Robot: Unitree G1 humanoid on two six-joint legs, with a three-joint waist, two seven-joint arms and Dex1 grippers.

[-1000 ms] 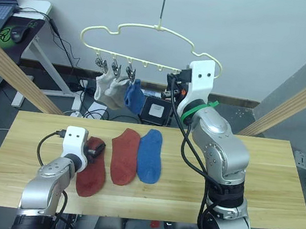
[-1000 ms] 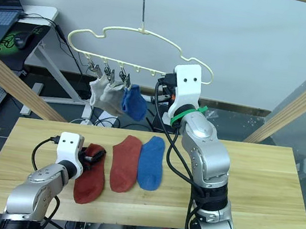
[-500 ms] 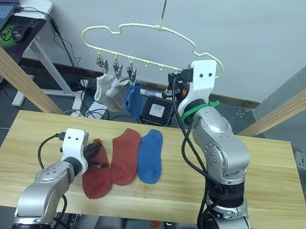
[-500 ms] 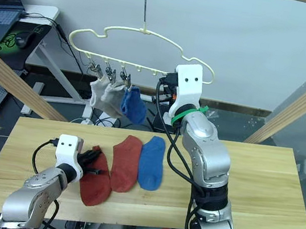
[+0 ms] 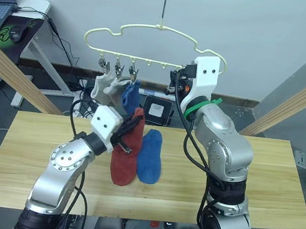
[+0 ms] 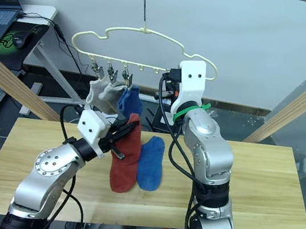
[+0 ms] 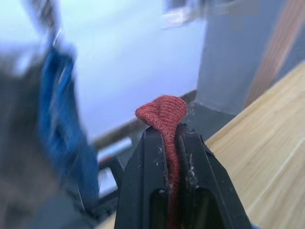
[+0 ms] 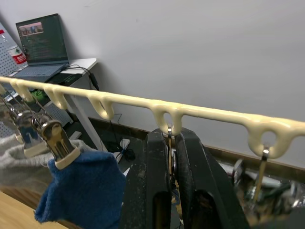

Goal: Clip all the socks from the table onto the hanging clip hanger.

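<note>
Rust-red sock [image 5: 127, 151] hangs clamped in the left end effector [image 5: 135, 124] above the table [image 5: 280, 185].

Clip hanger [image 5: 157, 30]: pale-yellow wire, wavy outline, hangs from a metal hook above table's far edge.

3 socks clipped at its left end: 2 light grey socks [image 5: 106, 87], then 1 blue sock [image 5: 130, 95], all dangling.

1 rust-red sock [image 6: 125, 156] lifted, top bunched betw the left gripper [image 7: 167, 138] fingers, rest hanging down, toe at or near table [image 5: 269, 184].

2nd blue sock [image 5: 149, 156] flat on light-wood table, just right of the red one. Other red sock still on table, partly hidden.
</note>
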